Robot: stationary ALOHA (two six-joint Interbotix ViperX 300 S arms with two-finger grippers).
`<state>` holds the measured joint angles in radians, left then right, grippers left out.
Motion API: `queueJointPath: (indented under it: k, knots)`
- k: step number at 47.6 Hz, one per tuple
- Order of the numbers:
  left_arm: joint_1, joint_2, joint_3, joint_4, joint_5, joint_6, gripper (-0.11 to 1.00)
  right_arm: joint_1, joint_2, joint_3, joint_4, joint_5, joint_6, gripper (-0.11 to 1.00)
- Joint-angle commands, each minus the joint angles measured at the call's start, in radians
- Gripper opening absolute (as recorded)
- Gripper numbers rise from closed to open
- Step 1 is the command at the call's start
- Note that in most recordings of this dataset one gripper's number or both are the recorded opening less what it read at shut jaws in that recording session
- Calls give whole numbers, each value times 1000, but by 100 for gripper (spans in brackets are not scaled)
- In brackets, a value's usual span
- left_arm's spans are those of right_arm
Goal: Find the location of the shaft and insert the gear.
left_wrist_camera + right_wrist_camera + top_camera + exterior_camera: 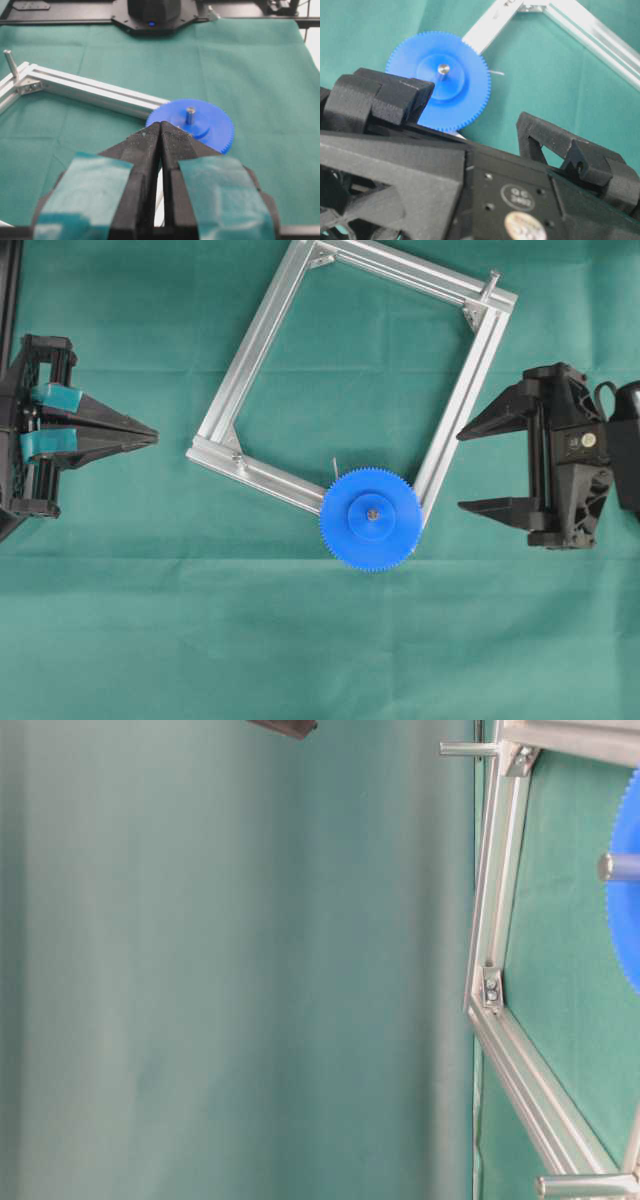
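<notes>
The blue gear (370, 530) lies flat on the lower corner of the aluminium frame (258, 340), with the silver shaft (372, 512) standing up through its hub. The left wrist view shows the shaft (190, 115) rising from the gear (216, 126); so does the right wrist view, shaft (443, 69) in gear (455, 102). My left gripper (155, 437) is shut and empty, far to the gear's left. My right gripper (462, 470) stands open and empty, just right of the frame, touching nothing.
A bare silver peg (493, 280) stands on the frame's far right corner, also seen as a peg (10, 62) in the left wrist view. A thin pale wire (335, 468) sticks out beside the gear. Green cloth (300, 640) covers the table.
</notes>
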<state>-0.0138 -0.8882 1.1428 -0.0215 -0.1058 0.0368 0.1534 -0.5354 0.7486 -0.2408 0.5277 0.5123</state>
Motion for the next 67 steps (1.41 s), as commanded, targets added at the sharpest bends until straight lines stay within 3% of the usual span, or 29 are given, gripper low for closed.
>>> queueJointPath:
  k: [1, 29, 67]
  knots:
    - [-2, 6, -25, 0, -5, 0, 1, 2, -17, -5, -6, -8, 0, 87]
    - [-2, 5, -26, 0, -5, 0, 1, 3, -52, 84, -8, -72, 0, 87]
    - [-2, 6, -25, 0, -8, 0, 1, 2, -178, 275, -8, -192, -2, 87]
